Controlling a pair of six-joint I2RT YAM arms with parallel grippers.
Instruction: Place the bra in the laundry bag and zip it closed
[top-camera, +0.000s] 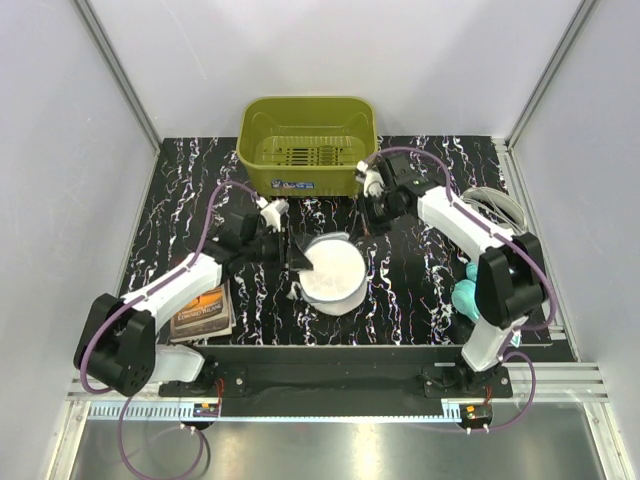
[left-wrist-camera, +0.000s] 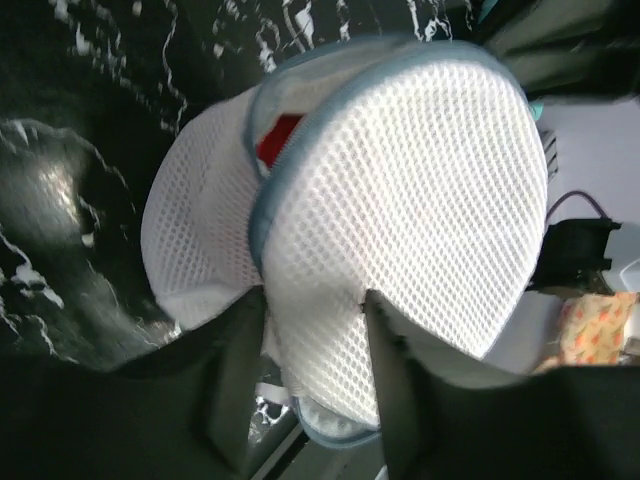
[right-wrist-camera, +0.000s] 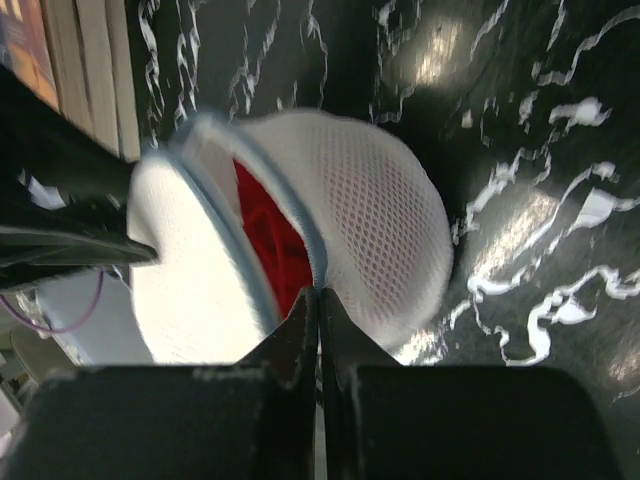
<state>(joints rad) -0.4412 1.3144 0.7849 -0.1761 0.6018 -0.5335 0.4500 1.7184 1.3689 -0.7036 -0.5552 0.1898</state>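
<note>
At the centre of the top view: the laundry bag (top-camera: 335, 275) lies on the black marbled table (top-camera: 420, 290), below the olive basket (top-camera: 300, 102).
Bra: the red bra (right-wrist-camera: 268, 235) is already inside the bag. It shows only through the gap between the 2 round mesh faces.
Bag opening: not yet zipped. In the right wrist view the blue-edged rim gapes in an arc from upper left down to lower centre.
Left gripper (left-wrist-camera: 312, 300): its 2 fingers straddle the near edge of 1 mesh face and are still closing on it, so it seems to be about to steady the bag from the left in the top view.
Right gripper (right-wrist-camera: 318, 295): pinched together, with the tips right at the lower end of the gap. Whether the zip pull sits between them I cannot tell.
Deciding relation: the open seam lies directly ahead of the right gripper and curves away toward the upper left of its view. The right arm is therefore the nearer one to the zip, while the left is closing on the far side.
Step in hand, as a judgement: closing the zip — the pull must travel along that arc once the left gripper has hold.
</note>
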